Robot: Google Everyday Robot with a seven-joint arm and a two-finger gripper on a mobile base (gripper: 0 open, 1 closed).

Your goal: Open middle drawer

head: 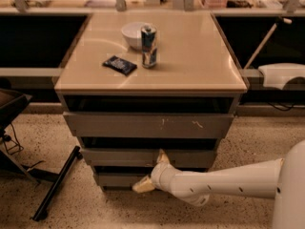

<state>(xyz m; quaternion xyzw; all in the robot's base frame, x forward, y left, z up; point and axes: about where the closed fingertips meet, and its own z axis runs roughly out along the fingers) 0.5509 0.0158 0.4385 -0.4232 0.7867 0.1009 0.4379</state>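
Hanging low by the cabinet (190,56), the gripper (151,171) has its fingers (162,157) spread wide, holding nothing, one tip at the top edge of the middle drawer (119,156).

I've got a single camera view, so there's no second angle to cross-check. It looks from above and in front of the cabinet (190,56), pitched down and facing the drawer fronts square on. Mid range: the whole cabinet is in frame, with its top filling the upper half and the floor (267,137) along the bottom. My arm (228,182) enters from the lower right, its body cut off by the frame edge. The gripper (151,171) sits low centre, at the lower edge of the middle drawer (119,157), fingers spread.
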